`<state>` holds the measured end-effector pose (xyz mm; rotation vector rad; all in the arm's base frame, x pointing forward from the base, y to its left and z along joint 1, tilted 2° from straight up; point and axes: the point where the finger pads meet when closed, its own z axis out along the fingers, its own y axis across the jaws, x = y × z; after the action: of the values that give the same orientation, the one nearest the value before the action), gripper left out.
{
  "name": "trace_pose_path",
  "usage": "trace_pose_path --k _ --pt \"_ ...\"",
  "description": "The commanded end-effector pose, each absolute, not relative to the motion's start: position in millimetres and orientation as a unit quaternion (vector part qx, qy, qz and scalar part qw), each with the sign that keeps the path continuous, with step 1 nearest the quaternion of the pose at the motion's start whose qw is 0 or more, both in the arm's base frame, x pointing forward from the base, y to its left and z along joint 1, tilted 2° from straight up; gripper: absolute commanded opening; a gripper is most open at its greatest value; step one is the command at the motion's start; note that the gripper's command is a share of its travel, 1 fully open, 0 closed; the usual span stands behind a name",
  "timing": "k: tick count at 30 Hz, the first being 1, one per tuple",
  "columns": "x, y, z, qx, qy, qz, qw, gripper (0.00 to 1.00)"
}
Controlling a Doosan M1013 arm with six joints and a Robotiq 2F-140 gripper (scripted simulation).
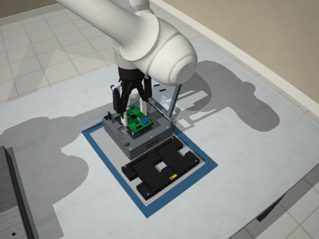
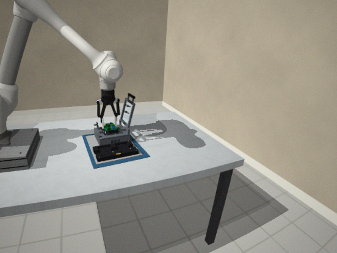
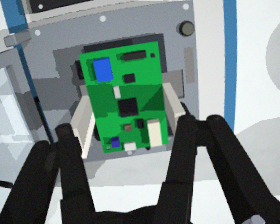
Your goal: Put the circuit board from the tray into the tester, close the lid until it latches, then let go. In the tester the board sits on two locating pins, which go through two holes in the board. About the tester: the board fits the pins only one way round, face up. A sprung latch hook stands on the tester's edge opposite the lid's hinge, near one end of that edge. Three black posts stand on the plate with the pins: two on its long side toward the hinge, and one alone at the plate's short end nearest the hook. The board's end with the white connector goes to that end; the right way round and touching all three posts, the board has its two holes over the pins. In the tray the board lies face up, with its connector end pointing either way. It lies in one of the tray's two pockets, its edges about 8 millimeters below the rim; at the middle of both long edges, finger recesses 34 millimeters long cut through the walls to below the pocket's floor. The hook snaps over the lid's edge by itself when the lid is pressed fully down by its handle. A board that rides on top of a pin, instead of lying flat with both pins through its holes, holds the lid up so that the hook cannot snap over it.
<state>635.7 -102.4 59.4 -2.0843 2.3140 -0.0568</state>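
The end effector (image 1: 133, 114) grasps the green circuit board (image 1: 138, 120) by its long edges, just over the open tester (image 1: 144, 141). The wrist view shows the board about in line with the tester's recess, which the top view hides. The exterior view shows the lid (image 2: 127, 111) standing up. The black tray (image 1: 160, 167) lies toward the desk's (image 1: 245, 163) front edge.
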Motion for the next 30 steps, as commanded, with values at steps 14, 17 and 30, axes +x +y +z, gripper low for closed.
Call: trace_pose_path --k 14,17,30 --pt "629.2 -100.7 52.3 -0.671 0.741 -0.018 0.01 0.46" --pt "628.4 -100.5 51.5 -0.671 0.741 -0.018 0.01 0.46" --pt "626.6 -100.0 49.7 -0.671 0.741 -0.018 0.01 0.46"
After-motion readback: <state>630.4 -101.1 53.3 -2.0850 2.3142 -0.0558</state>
